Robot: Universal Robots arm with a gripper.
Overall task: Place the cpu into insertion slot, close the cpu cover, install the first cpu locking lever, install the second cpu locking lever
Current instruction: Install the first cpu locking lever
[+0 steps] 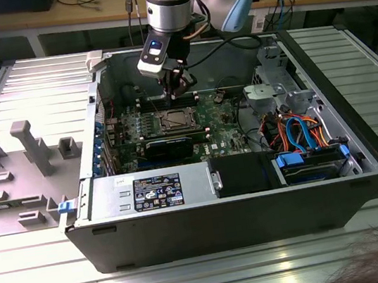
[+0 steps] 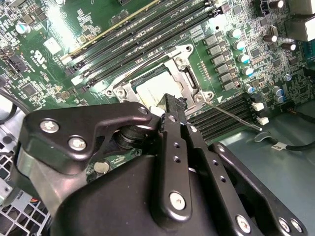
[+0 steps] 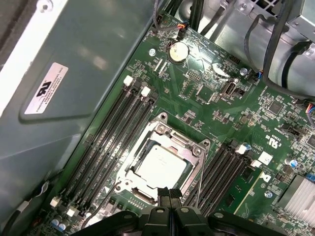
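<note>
Fingers (image 3: 164, 195), pressed together, hide the 12 o'clock rim (exterior view) of the silver cpu cover (image 3: 177, 140); the matte square cpu (image 3: 160, 164) sits inside.

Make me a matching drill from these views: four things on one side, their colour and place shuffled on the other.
1 cpu
2 cpu cover
3 tool
4 coin battery

A black, at the cover's edge
B silver disc on the motherboard
C pale square, seated under the cover
D silver frame with open centre

Pairs: 1-C, 2-D, 3-A, 4-B
</note>
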